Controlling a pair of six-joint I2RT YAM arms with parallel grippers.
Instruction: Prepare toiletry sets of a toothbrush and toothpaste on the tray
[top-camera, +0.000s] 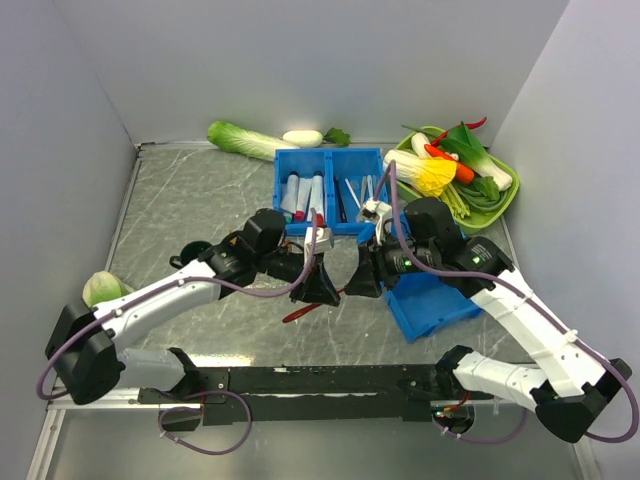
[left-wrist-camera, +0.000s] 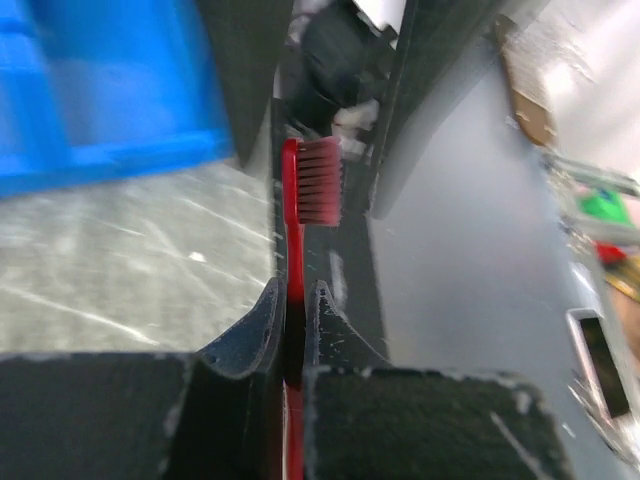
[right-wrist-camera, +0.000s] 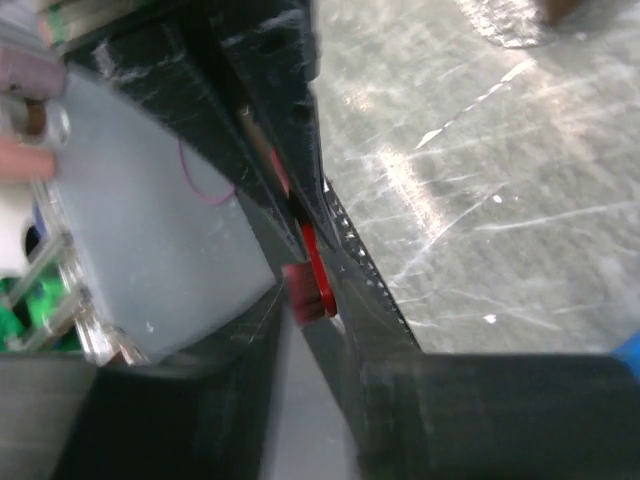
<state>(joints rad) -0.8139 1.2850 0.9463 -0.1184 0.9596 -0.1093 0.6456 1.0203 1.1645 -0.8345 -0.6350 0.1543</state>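
**A:** Left wrist view: the toothbrush (left-wrist-camera: 298, 200) is front and centre, its handle pinched tight between the left jaws and the red bristle head sticking out past their tips.

**B:** Clenched on it, no gap either side. And the right jaws?

**A:** They face in from the worktop's right side. Two dark plates flank the bristle head and stand wider than it — released, not pinching.

**B:** Top view agrees on the place. Both arms meet nose to nose mid-worktop (top-camera: 200, 210), just in front of the blue bin (top-camera: 330, 152).

**A:** And the handle pokes out below the left jaws as a thin red streak, slanting toward the near edge.

**B:** Above the surface or resting on it?

**A:** Can't tell from up there. Right wrist view is blurred — only a red stub between dark plates.

**B:** A second blue bin (top-camera: 430, 312) sits under the right arm.
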